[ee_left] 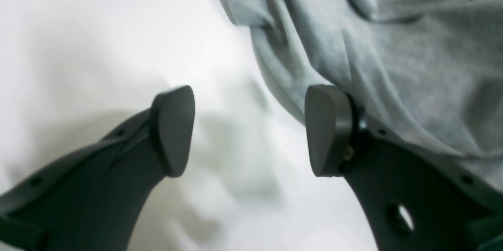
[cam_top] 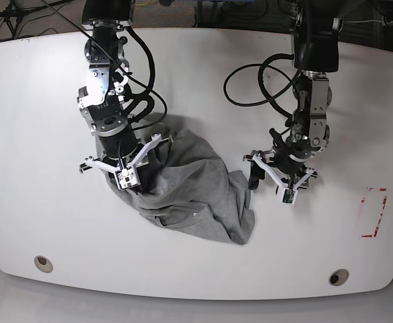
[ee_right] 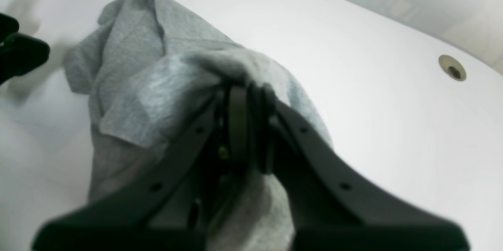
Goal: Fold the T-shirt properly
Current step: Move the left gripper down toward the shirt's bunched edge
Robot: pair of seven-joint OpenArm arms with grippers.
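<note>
Grey cotton lies bunched in the middle of the base frame: the T-shirt (cam_top: 196,195) is a crumpled heap on the white table (cam_top: 35,101), nowhere near flat, and no lettering shows. At centre left of that frame the right gripper (cam_top: 126,176) sits on the heap's upper left edge; in the right wrist view its jaws are pressed together on a fold of the fabric, which drapes away toward the upper left of that picture. At centre right the left gripper (cam_top: 285,183) hangs just beside the shirt's right-hand edge. In the left wrist view its jaws stand wide apart with only bare table between them, the cloth filling the upper right of the frame behind one pad (ee_left: 328,129).

Judging by this, the work is at the spreading stage, before any fold. The next move seems to call for the free arm to reach into the near edge of the heap, pinch a hem or sleeve, and draw it away from the held side so the shirt opens flat
</note>
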